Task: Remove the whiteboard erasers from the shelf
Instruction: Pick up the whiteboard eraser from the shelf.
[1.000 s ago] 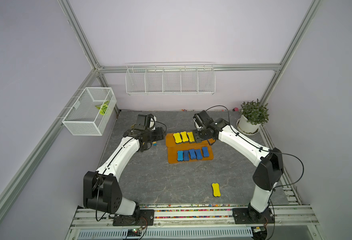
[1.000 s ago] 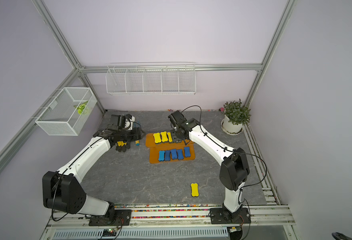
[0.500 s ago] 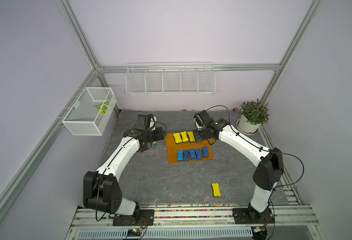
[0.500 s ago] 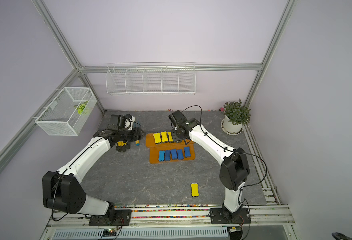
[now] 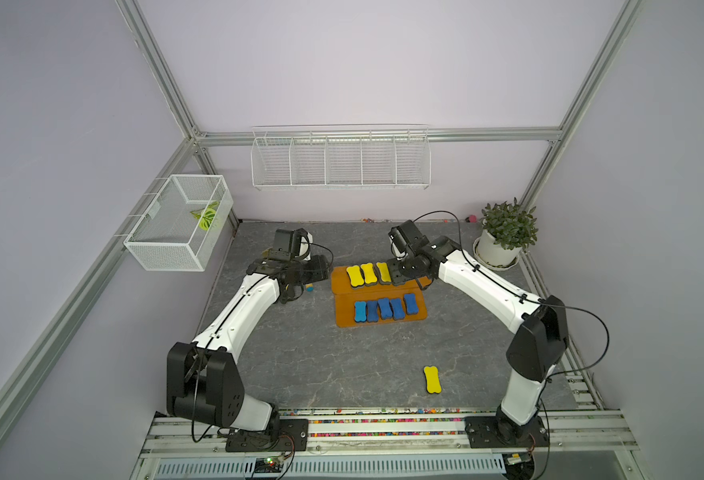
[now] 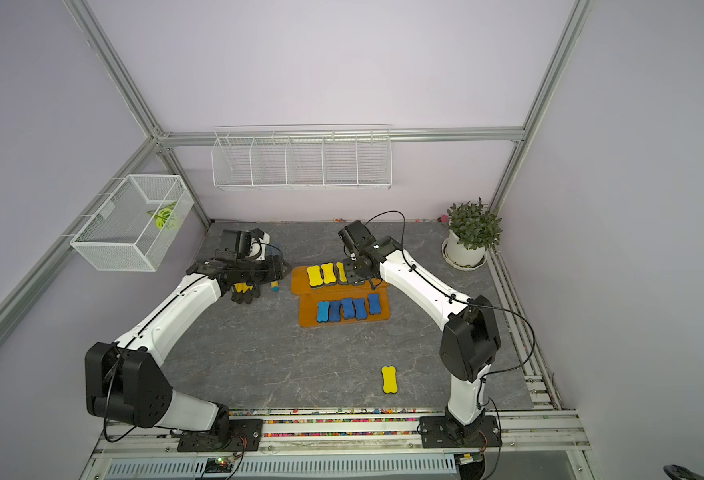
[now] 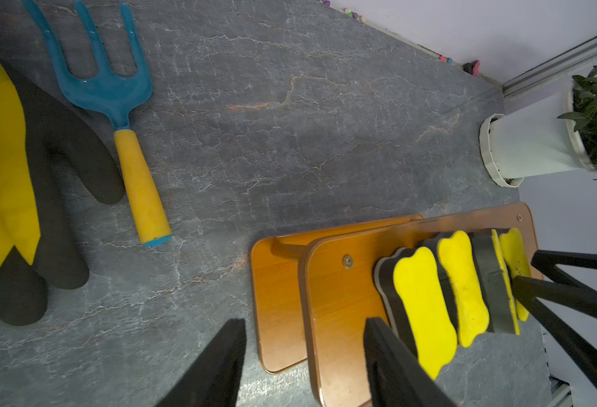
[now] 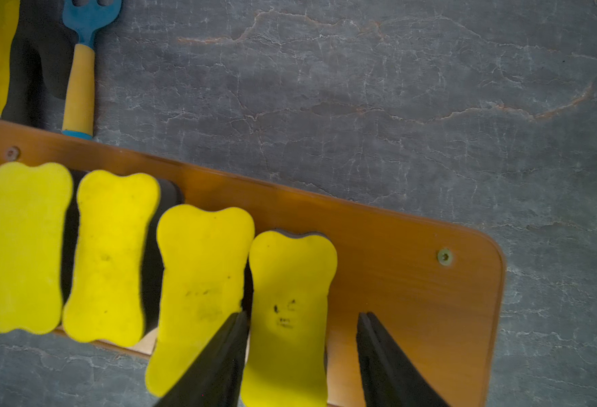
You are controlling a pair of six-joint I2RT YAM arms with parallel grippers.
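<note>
**Right gripper straddles an eraser on the shelf**

We find the right gripper (image 8: 302, 313) low over the upper board of the wooden shelf (image 8: 413, 264). Its jaws are parted and straddle the end yellow eraser (image 8: 290, 282) of the row. One finger (image 8: 216, 363) sits at the seam between that pad and its neighbour. Bare board shows between the pad and the opposite finger, so nothing is clamped.

The left gripper (image 7: 304, 320) hangs at the shelf's other end, jaws also apart and holding nothing. One of its fingers is above the table. The other is over the upper board, just beside the nearest yellow eraser (image 7: 423, 310).

Around the two arms we see lilac walls (image 5: 362, 62) braced by an aluminium frame (image 5: 487, 134). Below lies the grey, stone-veined table (image 5: 300, 353). A long white wire rack (image 5: 340, 160) hangs on the back wall, and a wire mesh basket (image 5: 175, 245) holding a green leaf (image 5: 207, 216) hangs on the side wall.

The shelf stands on the table between the grippers. A potted plant (image 5: 506, 237) occupies the back corner on the right arm's side. On the left arm's side, a yellow-and-black glove (image 7: 1, 176) lies next to a blue hand fork (image 7: 128, 141) with a yellow handle.

Four yellow erasers (image 8: 110, 253) stand in a row on the upper tier. Five blue erasers (image 5: 384, 308) lie side by side on the lower one. A lone yellow eraser (image 5: 432, 379) lies on the table near the front rail, well apart from the shelf.
</note>
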